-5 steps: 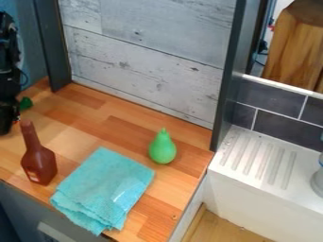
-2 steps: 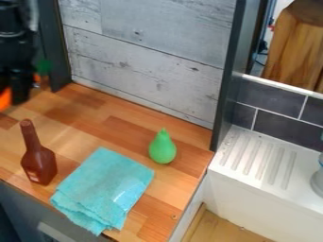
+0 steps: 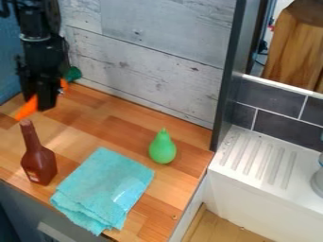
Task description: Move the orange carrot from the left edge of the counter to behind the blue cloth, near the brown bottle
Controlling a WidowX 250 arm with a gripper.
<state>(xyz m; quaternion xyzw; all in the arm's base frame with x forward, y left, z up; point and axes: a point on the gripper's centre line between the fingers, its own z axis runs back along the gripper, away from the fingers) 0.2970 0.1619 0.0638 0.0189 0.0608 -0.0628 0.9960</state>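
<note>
At the upper left, over the wooden counter's back left part, the black gripper (image 3: 43, 101) hangs down, shut on an orange carrot (image 3: 27, 108) with a green top (image 3: 72, 74). The carrot lies slanted across it: its tip sticks out at lower left, its top at upper right near the wall. Just below the tip stands a brown bottle (image 3: 39, 163), upright and apart from the gripper. A folded turquoise cloth (image 3: 104, 186) lies right of the bottle. Farther right, a green pear (image 3: 163, 147) stands on the counter.
A grey plank wall (image 3: 145, 61) closes off the back, with a dark upright post (image 3: 228, 75) at its right end. Beyond the counter's right edge is a white ridged sink ledge (image 3: 259, 158) below dark tiles (image 3: 271, 99).
The gripper has come rightward from the left edge, carrying the carrot toward the back wall. Bottle, cloth and pear have stayed where they were.
</note>
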